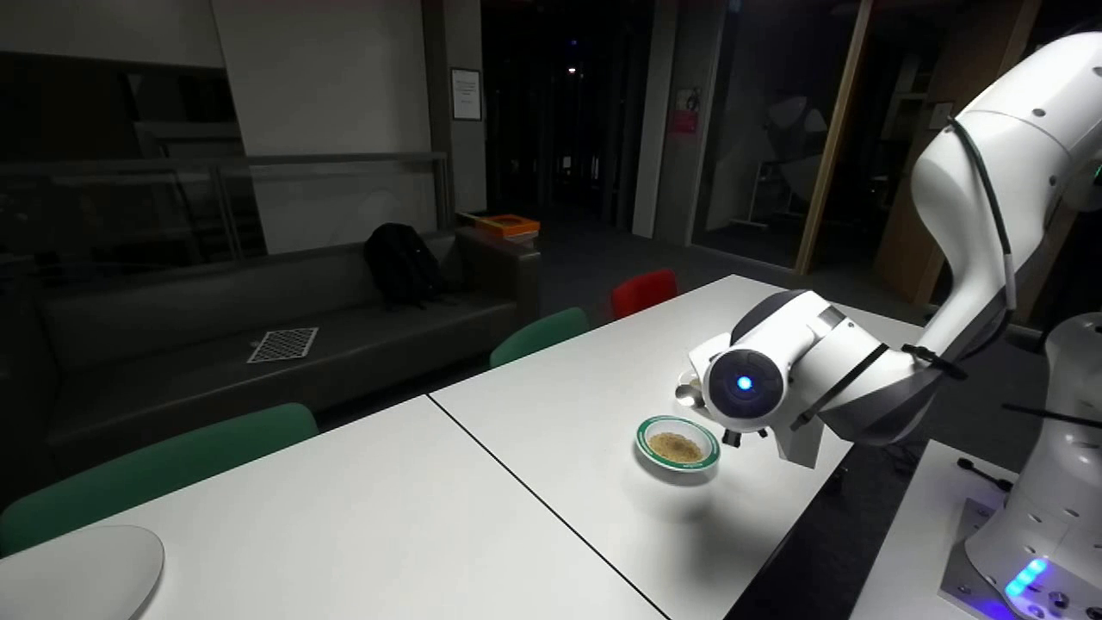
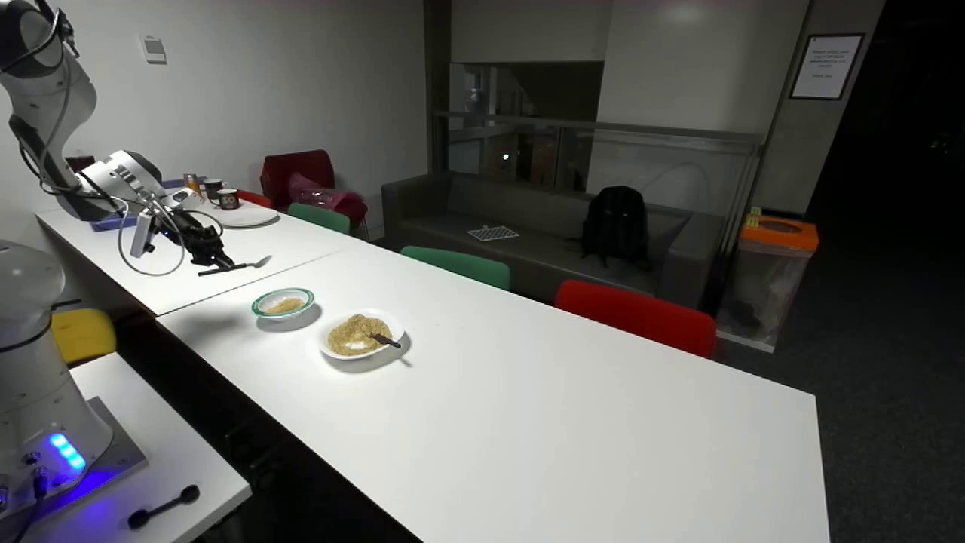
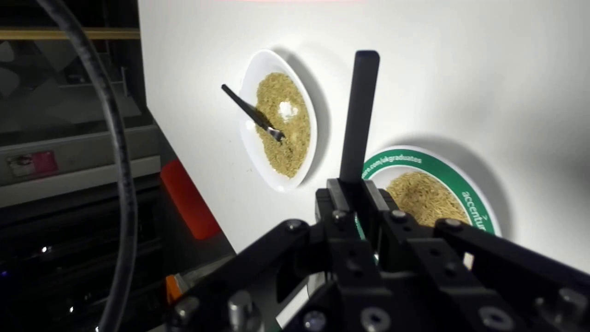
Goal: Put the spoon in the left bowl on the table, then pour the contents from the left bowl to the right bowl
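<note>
The long white rectangular worktop, curved green chairs, dark grey sofa and black-framed white notice suggest an office lounge.

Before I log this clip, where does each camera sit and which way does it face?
An exterior view: higher than the table, facing across it toward the sofa; arm and base at picture right.
An exterior view: higher than the table, facing the sofa; arm and base at picture left, gripper holding a spoon.
Wrist view: on the arm, facing past the gripper's fingers to the green-rimmed bowl and cream bowl.
Both exterior views share the table, sofa and backpack.
</note>
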Robot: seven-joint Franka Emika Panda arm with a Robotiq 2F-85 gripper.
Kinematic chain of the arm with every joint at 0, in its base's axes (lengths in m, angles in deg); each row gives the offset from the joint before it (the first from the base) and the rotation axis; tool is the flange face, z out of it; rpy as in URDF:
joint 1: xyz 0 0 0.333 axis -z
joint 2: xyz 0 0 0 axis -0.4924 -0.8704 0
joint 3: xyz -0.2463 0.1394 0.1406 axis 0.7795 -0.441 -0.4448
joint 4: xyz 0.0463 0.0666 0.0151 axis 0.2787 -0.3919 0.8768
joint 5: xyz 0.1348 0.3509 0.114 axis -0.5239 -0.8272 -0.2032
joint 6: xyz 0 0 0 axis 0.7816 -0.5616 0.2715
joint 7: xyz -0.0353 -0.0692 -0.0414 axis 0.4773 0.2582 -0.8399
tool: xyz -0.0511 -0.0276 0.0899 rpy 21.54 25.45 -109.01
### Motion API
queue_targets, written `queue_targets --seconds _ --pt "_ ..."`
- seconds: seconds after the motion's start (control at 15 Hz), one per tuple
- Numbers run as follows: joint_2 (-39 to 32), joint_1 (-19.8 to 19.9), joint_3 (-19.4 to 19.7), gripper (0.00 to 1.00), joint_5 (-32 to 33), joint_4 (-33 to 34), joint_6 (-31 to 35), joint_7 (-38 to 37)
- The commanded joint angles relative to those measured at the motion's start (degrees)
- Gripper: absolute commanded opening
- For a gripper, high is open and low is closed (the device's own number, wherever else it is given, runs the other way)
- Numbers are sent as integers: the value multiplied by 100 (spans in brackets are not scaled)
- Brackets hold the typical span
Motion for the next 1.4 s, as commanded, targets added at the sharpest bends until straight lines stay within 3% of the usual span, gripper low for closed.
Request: queue_targets --seconds 0.0,0.6,1.33 --pt "254 169 91 3 -570 87 521 60" --pt "503 433 426 3 -1662 51 2318 69" --pt "89 419 675 3 -2002 211 3753 -430"
